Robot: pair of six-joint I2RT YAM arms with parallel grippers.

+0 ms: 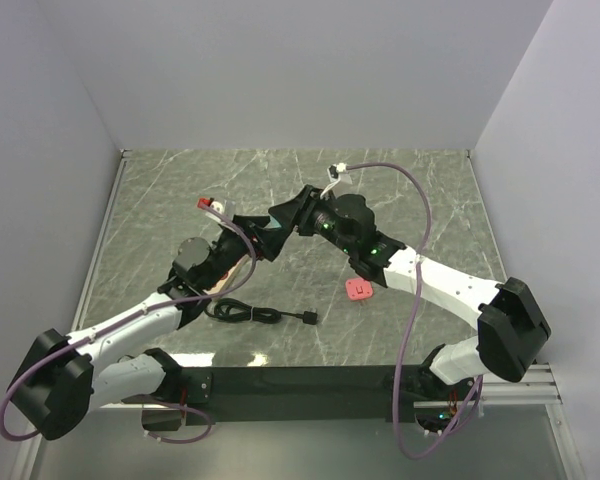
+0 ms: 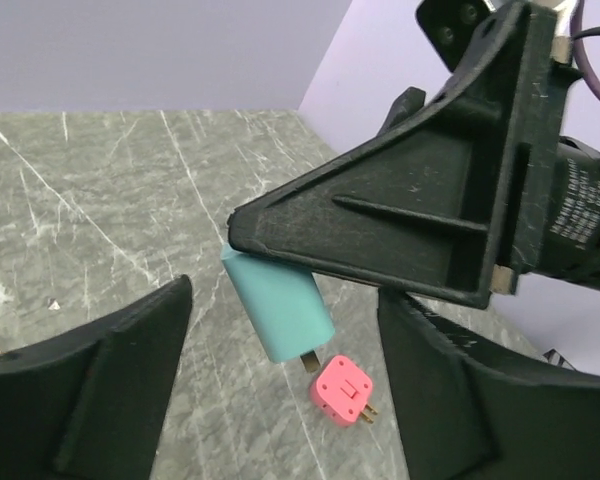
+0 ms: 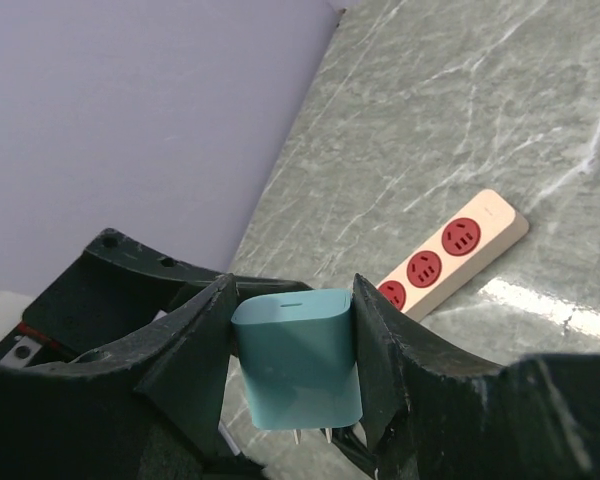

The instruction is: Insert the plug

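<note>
Grey marble worktop (image 1: 281, 185) under white walls carries the strip (image 3: 450, 250), which lies ahead of and below the right tool (image 3: 292, 330), well apart from it. That tool pinches the teal plug (image 2: 278, 310) by two opposite sides, prongs hanging down past its fingertips. The left tool (image 2: 285, 340) is spread to either side of the plug, touching nothing visible. The step looks like a handover or regrip: the left fingers should close squarely on the free sides, clear of the prongs, before the right tool lets go. On the worktop lies a pink plug (image 2: 344, 389), best left alone.
</note>
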